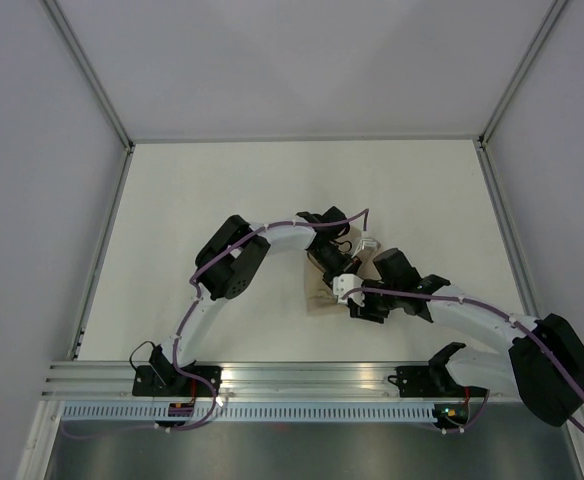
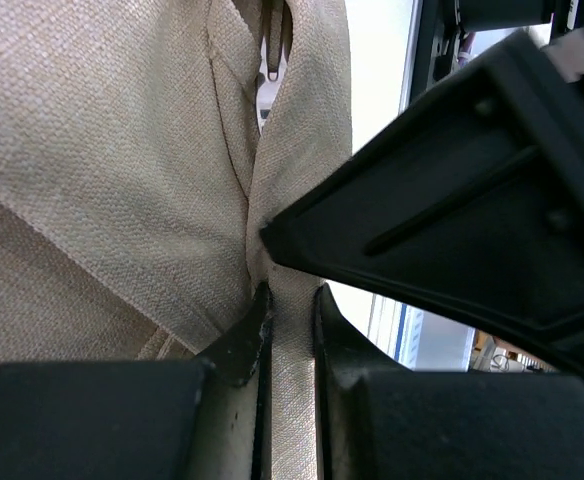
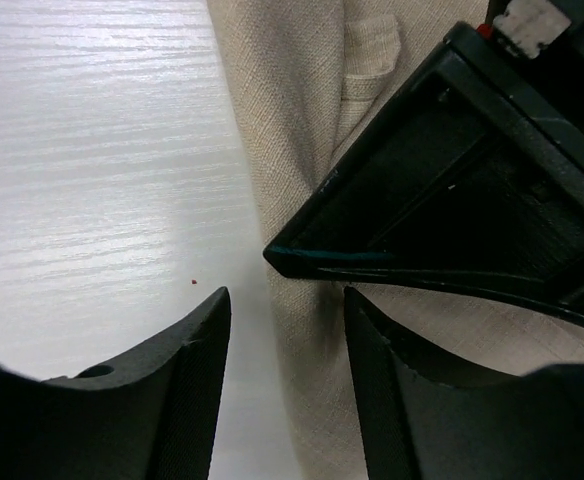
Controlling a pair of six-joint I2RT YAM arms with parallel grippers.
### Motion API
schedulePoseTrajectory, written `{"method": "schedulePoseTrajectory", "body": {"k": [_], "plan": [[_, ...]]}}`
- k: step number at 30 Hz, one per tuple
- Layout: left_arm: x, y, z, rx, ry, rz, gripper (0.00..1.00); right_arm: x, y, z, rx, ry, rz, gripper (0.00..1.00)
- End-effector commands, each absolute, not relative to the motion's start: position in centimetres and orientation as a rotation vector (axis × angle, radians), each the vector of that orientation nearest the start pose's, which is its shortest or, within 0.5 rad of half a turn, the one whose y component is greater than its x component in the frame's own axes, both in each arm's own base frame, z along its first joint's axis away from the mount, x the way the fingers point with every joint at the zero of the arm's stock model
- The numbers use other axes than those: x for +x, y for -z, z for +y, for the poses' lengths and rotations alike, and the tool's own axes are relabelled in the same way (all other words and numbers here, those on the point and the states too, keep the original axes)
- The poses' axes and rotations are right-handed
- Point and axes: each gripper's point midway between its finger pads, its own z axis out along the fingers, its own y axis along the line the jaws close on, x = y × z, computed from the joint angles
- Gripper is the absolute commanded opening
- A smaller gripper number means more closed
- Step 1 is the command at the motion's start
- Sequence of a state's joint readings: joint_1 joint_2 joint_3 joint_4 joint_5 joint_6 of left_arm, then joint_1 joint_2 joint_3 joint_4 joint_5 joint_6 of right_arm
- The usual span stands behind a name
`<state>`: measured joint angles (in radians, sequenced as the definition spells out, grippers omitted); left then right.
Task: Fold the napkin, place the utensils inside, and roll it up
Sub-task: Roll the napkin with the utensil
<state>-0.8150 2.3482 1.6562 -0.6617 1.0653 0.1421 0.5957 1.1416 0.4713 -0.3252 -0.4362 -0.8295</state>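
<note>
The tan napkin (image 1: 319, 297) lies bunched in folds at mid-table, mostly hidden under both grippers. My left gripper (image 1: 334, 262) is shut on a fold of the napkin (image 2: 122, 150); the cloth runs up between its jaws (image 2: 290, 315). A silver bit of the fork (image 2: 268, 78) peeks out between two folds; its black handle is hidden. My right gripper (image 1: 358, 300) is open, its jaws (image 3: 284, 315) straddling the napkin's (image 3: 282, 120) near edge just above the table. Each gripper's black body fills the right of the other's wrist view.
The white table (image 1: 222, 200) is enclosed by pale walls at left, right and back. An aluminium rail (image 1: 302, 378) with the arm bases runs along the near edge. Purple cables (image 1: 272, 228) follow both arms.
</note>
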Motion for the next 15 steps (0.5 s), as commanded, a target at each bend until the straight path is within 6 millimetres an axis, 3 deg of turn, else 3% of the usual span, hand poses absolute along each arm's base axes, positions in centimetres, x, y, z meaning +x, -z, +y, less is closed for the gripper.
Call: {"method": "schedulePoseTrajectory", "body": {"k": [1, 7, 11, 15], "plan": [[18.4, 2.1, -39.3, 1.43, 1.454, 2.673, 0.05, 19.2, -2.2, 18.1, -1.722, -0.411, 1.768, 0.54], [19.2, 1.5, -39.6, 1.423, 1.399, 2.658, 0.19, 19.1, -1.2, 17.7, -1.721, -0.401, 1.804, 0.4], [20.1, -0.2, -40.2, 1.4, 1.353, 2.601, 0.29, 18.9, -0.8, 17.7, -1.718, -0.42, 1.837, 0.26], [21.1, -2.2, -40.9, 1.351, 1.334, 2.534, 0.32, 18.4, -0.5, 17.9, -1.729, -0.457, 1.864, 0.22]]}}
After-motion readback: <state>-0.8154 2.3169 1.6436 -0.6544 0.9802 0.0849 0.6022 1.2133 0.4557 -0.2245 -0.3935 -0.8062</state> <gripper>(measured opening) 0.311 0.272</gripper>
